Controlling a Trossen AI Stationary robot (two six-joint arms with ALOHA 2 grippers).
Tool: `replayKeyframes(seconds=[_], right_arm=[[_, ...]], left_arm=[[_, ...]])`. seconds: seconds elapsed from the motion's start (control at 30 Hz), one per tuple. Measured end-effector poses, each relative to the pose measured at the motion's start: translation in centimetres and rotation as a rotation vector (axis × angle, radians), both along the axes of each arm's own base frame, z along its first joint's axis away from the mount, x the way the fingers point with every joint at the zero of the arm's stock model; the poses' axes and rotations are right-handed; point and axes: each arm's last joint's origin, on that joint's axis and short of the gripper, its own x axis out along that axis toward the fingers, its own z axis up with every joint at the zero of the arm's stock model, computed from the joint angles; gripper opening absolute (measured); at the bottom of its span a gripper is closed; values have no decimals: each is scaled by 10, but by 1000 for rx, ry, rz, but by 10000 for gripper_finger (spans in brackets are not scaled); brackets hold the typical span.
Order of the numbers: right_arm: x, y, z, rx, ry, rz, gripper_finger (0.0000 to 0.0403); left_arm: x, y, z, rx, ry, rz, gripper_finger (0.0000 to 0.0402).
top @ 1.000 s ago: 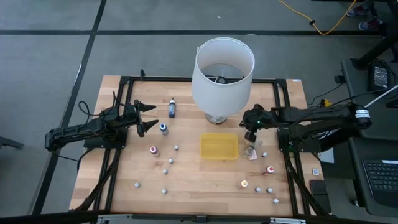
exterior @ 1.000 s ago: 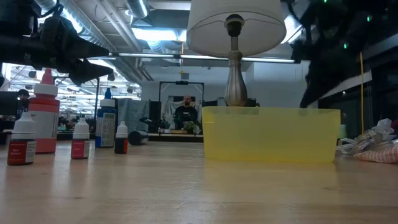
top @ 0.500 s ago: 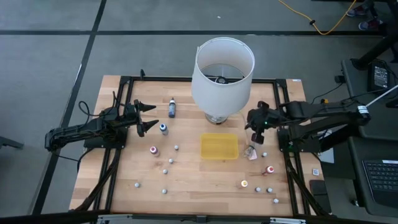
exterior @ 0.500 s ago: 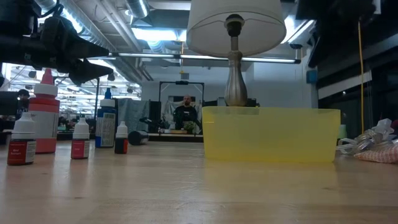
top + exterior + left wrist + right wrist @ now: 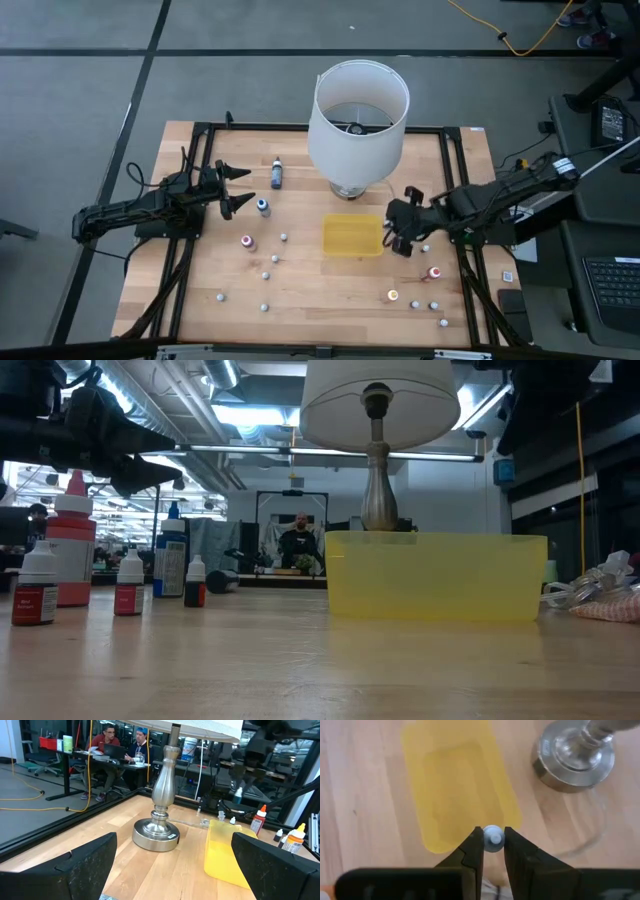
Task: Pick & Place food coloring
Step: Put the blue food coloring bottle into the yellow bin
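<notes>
Yellow tray (image 5: 455, 790) empty | right gripper (image 5: 493, 844) above its edge, clamping small food coloring bottle (image 5: 493, 838) | left gripper (image 5: 238, 188) idle, jaws wide.

A robotics lab or open workshop floor — not a home. The wooden table (image 5: 300, 285) sits inside a black metal frame on a hard grey floor, with yellow cable (image 5: 505, 30) trailing across it. Exposed ducts and strip lights (image 5: 235, 410) run along an industrial ceiling. Beyond the table, people (image 5: 122, 742) sit at desks with laptops, near a red bin (image 5: 47, 742) — a keyboard (image 5: 612, 285) lies on a side desk.
</notes>
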Motion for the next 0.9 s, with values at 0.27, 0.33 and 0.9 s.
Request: replayKeyframes(seconds=[0.27, 0.33, 0.9], right_arm=[[17, 28, -22, -3, -26, -83, 63], [21, 33, -30, -4, -14, -100, 65], [49, 56, -75, -47, 26, -75, 65]], left_arm=[[0, 0, 0, 0, 0, 0, 389], [0, 0, 0, 0, 0, 0, 389], [0, 0, 0, 0, 0, 0, 389]])
